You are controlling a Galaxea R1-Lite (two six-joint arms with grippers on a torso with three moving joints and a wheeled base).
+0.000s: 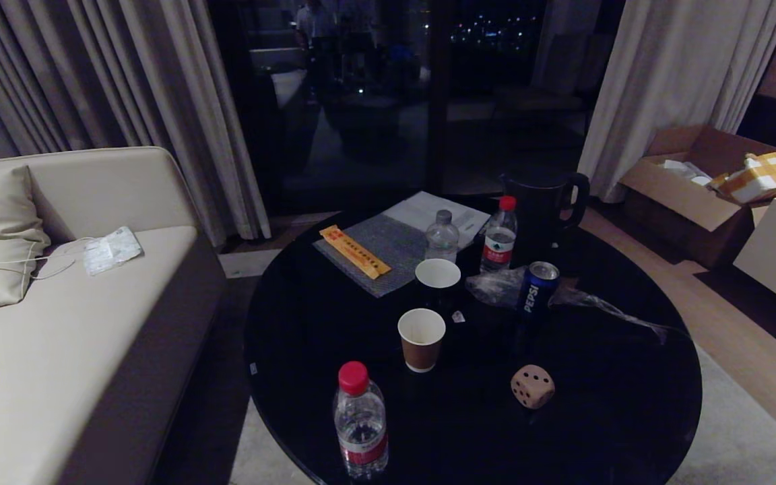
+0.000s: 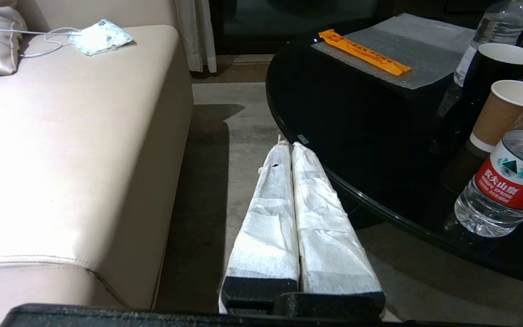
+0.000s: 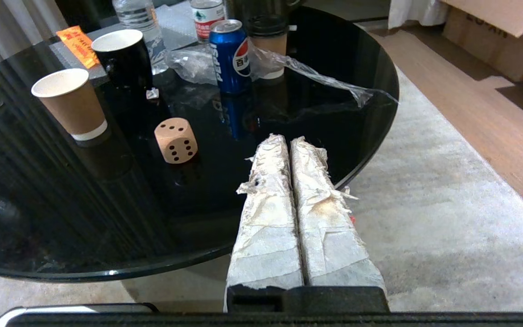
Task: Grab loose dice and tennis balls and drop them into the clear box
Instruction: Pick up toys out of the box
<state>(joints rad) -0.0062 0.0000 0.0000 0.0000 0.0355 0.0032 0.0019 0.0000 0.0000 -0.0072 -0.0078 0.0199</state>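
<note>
The likeliest trouble is clutter: the tan rounded-corner die with dark dots (image 1: pixel 532 386) sits on the round black glass worktop (image 1: pixel 603 417) near its front edge, with a brown paper cup (image 1: pixel 421 339) just beside it toward the left edge and a blue Pepsi can (image 1: pixel 537 286) behind it, toward the centre. A wide reach could tip either one, and the crumpled clear plastic film (image 1: pixel 563 293) by the can could snag. The glossy top may also let the die skid if the pads meet it off-centre. A red-capped clear water bottle (image 1: pixel 360 421) stands at the front edge too — another thing to knock.

No clear box or tennis ball is in view, so the drop point is unknown for now.

The right hand (image 3: pixel 286 141) is clenched and empty, hanging off the worktop's front-right edge, well apart from the die. The left hand (image 2: pixel 287 147) — also clenched, empty — hangs beyond the left edge, beside a beige sofa (image 2: pixel 71 150).
</note>
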